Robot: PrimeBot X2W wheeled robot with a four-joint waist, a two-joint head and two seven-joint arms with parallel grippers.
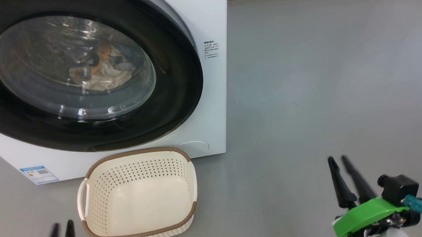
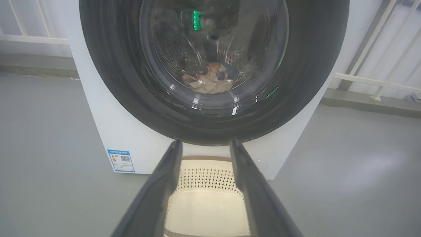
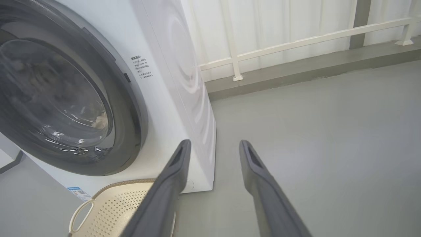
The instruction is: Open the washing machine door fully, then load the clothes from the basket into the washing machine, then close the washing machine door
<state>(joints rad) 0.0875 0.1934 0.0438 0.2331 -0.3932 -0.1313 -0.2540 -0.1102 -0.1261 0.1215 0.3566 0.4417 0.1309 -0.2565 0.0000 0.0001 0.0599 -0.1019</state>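
- Two hands sit low at the near edge of the head view. The left hand (image 1: 62, 223) shows only its dark fingertips, pointing up just left of the basket (image 1: 138, 171).
- In its own wrist view, the left hand's fingers are spread with nothing between them. They point at the basket and at the lower edge of the door.
- The right hand (image 1: 337, 158) hovers over the bare grey floor (image 1: 320, 92), well to the right of the basket. Its fingers lean up and to the left from a green wrist bracket (image 1: 368, 213), and its wrist view shows them parted and holding nothing.
- The basket stands upright on the floor, just in front of the washing machine (image 1: 212, 97), below the door's right half. Its cream bottom is in plain sight.
- A blue label (image 1: 39, 174) sits on the machine's lower front, left of the basket.
- The washing machine door (image 1: 181, 80) lies flat against the front of the machine.
- The clothes (image 1: 102, 71) lie bunched behind the glass at the bottom of the drum, cream cloth with orange-brown and blue patches.
- Beyond the machine, a white railing (image 3: 296, 42) runs along the wall.
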